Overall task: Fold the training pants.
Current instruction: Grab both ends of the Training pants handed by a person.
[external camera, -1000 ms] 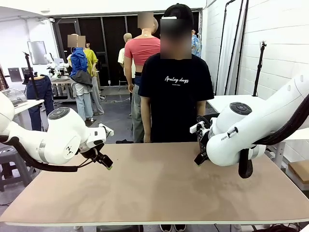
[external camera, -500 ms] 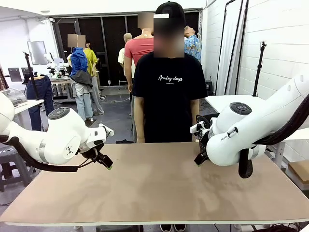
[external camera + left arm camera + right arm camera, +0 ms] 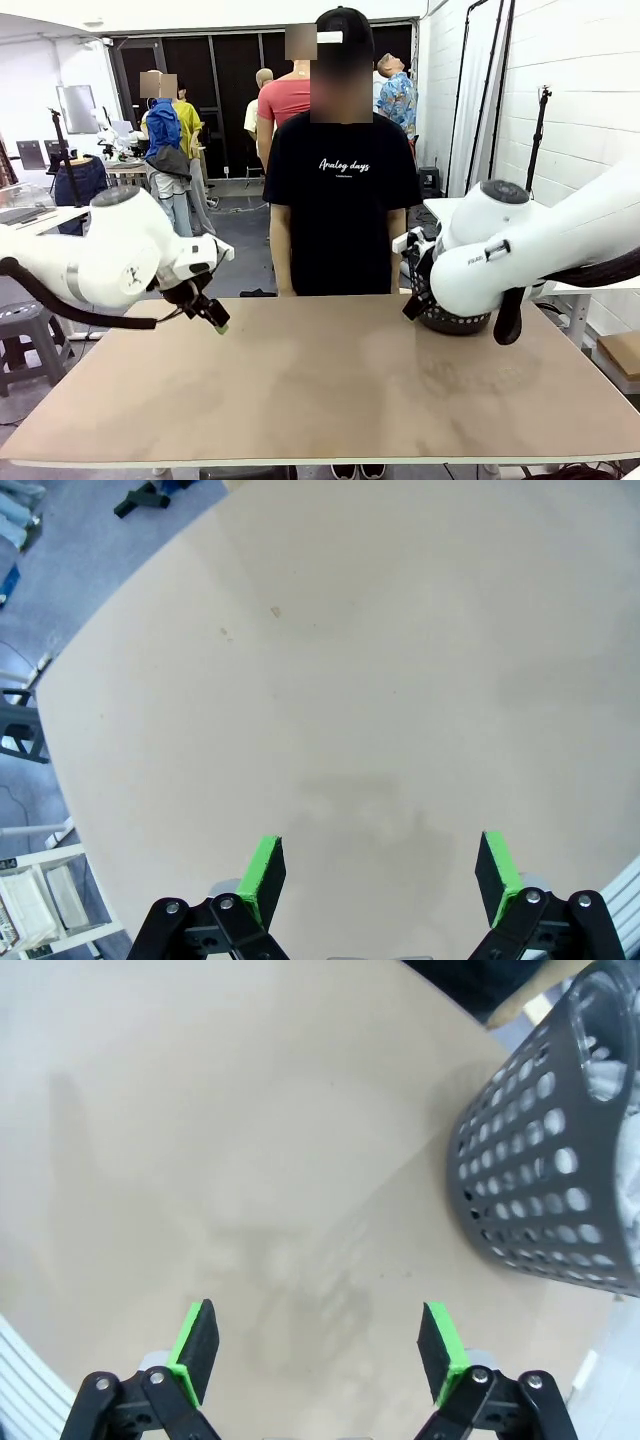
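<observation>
Left hand (image 3: 380, 872): wide, empty, over the bare table (image 3: 320, 400).
Right hand (image 3: 318, 1348): wide, empty, near the basket (image 3: 520, 1160).
Pants (image 3: 608, 1065): probably the pale cloth inside the basket.
Risk: reaching in could tip the basket or snag its mesh.

There they are: the training pants (image 3: 612, 1055), or what shows of them, pale grey-white soft cloth bunched up inside the dark perforated basket (image 3: 520, 1150). The fabric peeks through the holes and up at the rim. The basket stands on the table (image 3: 200, 1110), over on the robot's right side. Waistband, drawstring and legs are all hidden.
</observation>
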Controlling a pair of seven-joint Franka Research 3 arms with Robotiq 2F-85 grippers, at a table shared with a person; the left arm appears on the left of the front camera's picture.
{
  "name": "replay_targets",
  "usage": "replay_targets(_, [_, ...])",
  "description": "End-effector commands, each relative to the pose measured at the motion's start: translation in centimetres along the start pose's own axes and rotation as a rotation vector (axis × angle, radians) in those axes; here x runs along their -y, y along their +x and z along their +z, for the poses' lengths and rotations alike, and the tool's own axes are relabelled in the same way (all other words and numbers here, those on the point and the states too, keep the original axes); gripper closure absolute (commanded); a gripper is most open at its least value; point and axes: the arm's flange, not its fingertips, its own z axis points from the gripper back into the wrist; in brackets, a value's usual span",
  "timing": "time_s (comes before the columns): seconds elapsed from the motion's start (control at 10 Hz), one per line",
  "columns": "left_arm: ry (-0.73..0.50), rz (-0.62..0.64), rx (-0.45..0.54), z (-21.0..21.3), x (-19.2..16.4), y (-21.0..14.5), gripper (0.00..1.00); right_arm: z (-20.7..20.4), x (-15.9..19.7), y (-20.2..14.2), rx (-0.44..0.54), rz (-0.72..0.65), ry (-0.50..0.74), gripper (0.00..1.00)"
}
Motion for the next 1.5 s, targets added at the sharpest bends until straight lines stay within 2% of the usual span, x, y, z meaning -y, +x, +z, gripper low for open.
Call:
replay_targets(0.0, [0.015, 0.009, 0.014, 4.5, 0.9, 1.1, 0.00, 3.4, 0.0, 0.8, 0.007, 0.009, 0.011, 0.00])
replay_targets(0.4, [0.024, -0.013, 0.106, 10.4, 2.3, 2.3, 0.00, 9.1, 0.1, 1.6, 0.078, 0.011, 0.022, 0.00])
replay_targets(0.6, [0.039, -0.032, 0.110, 12.4, 2.9, 2.7, 0.00, 11.1, -0.1, 1.8, 0.090, 0.026, 0.005, 0.00])
replay_targets(0.9, [0.087, -0.018, 0.086, 13.5, 3.3, 2.6, 0.00, 11.8, -0.1, 1.7, 0.057, 0.044, 0.023, 0.00])
replay_targets(1.0, [0.048, -0.056, 0.122, 13.0, 2.9, 2.8, 0.00, 11.5, 0.1, 1.5, 0.088, 0.049, 0.036, 0.00])
replay_targets(1.1, [0.048, -0.056, 0.122, 13.0, 2.9, 2.8, 0.00, 11.7, -0.2, 1.7, 0.084, 0.016, -0.009, 0.00])
replay_targets(1.4, [0.048, -0.056, 0.122, 13.0, 2.9, 2.8, 0.00, 11.7, -0.2, 1.7, 0.084, 0.016, -0.009, 0.00])
